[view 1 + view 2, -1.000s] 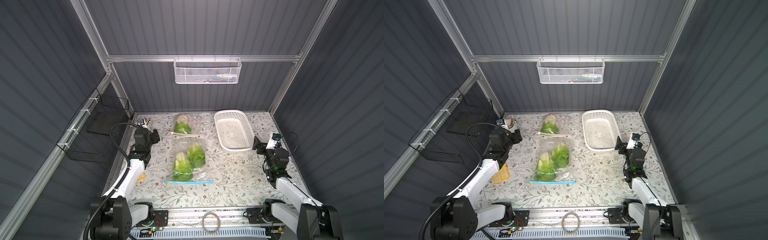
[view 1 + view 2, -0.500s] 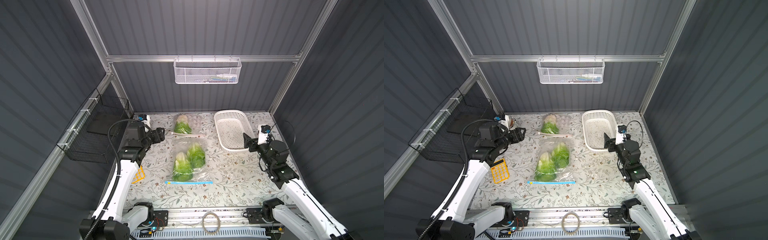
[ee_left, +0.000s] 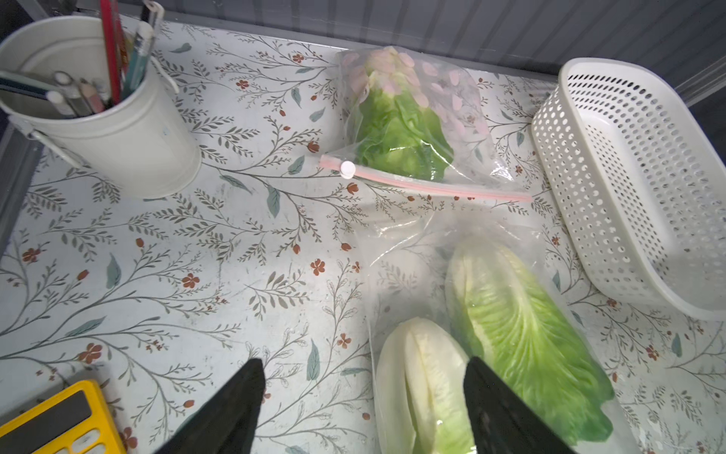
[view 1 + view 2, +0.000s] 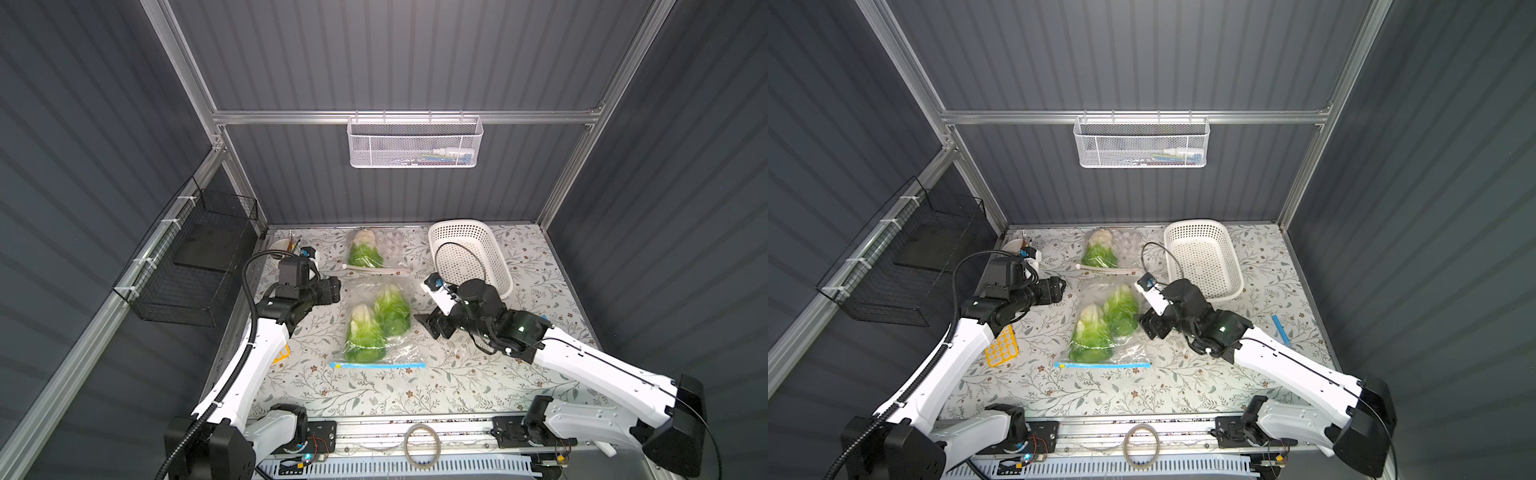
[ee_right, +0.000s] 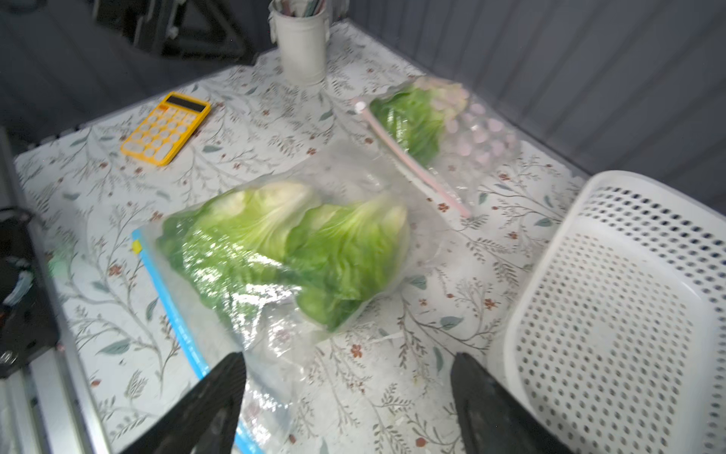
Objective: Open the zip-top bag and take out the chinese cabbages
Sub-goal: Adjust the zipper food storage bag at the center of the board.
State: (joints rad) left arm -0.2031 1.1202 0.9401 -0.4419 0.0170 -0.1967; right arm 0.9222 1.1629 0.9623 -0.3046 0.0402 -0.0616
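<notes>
Cabbages [image 5: 306,251] blurred through bag [image 5: 271,342]; calculator [image 4: 284,355] mostly under left arm [image 4: 253,357].

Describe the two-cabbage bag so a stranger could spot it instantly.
On the floral table, look left of the white basket, toward the robot. A clear bag lies there holding two green cabbages. Its zip strip is blue, while the bag behind it closes with a pink one.

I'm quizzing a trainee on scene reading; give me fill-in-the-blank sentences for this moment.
The blue-zip bag holds ___ chinese cabbages.
The far bag has a zip strip coloured ___.
The white basket is ___.
The left gripper and right gripper both stand ___, gripping nothing.
Missing words: two; pink; empty; open.
</notes>
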